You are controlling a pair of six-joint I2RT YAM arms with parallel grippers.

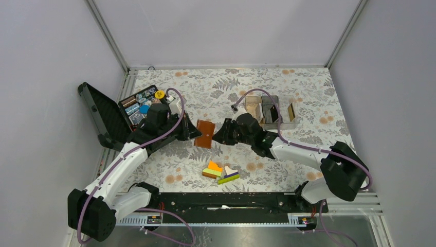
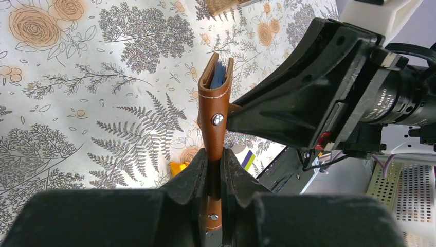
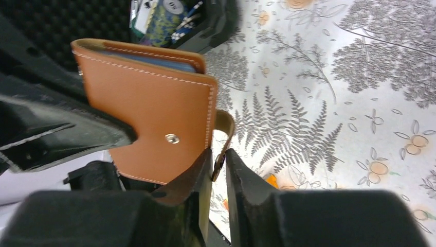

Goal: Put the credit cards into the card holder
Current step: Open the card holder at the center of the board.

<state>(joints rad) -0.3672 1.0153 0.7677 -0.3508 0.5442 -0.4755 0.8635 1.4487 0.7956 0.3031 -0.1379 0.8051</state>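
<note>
Our left claw (image 2: 215,157) is clamped on the near edge of the card holder (image 2: 215,103), one finger flat against each brown leather face, so the holder stands edge-on out of the fingertips. Just past the fingertips we see a metal snap stud (image 2: 217,119) on its narrow side. Farther up, the two leather walls part slightly, and the edge of a bluish credit card (image 2: 219,74) sits between them. Our right claw (image 3: 218,157) is closed too, pinching the card holder by the loose end of its snap strap (image 3: 225,123), which curls off the stitched side of the holder and drops between the two fingers. From that wrist the broad face of the holder fills the view just beyond the fingertips, with the left arm's black fingers pressing on it from the far side. Seen from above, a small heap of orange, green and purple blocks (image 1: 220,172) lies nearest the arm bases on the floral counter (image 1: 308,87). Beyond them the holder is held between the two claws, a little left of the middle. Farther back on the right stand clear and brown compartment boxes (image 1: 271,110), and at the far left a black tool case (image 1: 103,116) lies open.
</note>
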